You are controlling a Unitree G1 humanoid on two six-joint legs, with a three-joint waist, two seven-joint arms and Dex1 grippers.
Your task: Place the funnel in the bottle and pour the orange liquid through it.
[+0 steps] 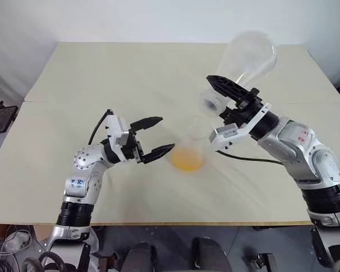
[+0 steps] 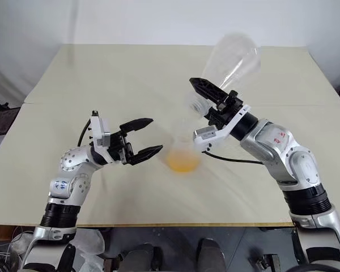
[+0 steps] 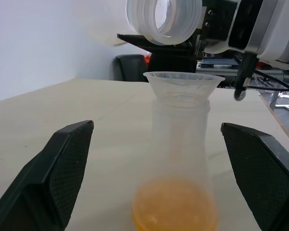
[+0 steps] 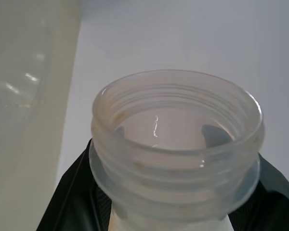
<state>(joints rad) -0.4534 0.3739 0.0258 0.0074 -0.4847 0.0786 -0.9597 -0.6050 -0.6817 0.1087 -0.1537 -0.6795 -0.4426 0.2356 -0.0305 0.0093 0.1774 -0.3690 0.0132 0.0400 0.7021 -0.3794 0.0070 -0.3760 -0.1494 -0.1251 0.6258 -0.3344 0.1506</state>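
Note:
The bottle (image 1: 188,152) stands mid-table, a small clear flask with the clear funnel (image 3: 183,82) sitting in its neck. A shallow pool of orange liquid (image 3: 176,206) lies in its base. My left gripper (image 1: 165,134) is open just left of the bottle, with its fingers (image 3: 62,168) on either side and apart from the glass. My right gripper (image 1: 221,99) is shut on the neck of a larger clear flask (image 1: 249,56). That flask is raised and tipped, and its threaded mouth (image 4: 176,144) points down above the funnel. It looks empty.
The pale table (image 1: 102,73) has a seam running across it, and a wall stands behind. A black cable (image 1: 255,160) trails from the right arm over the table to the right of the bottle. Dark equipment (image 1: 0,116) sits off the table's left edge.

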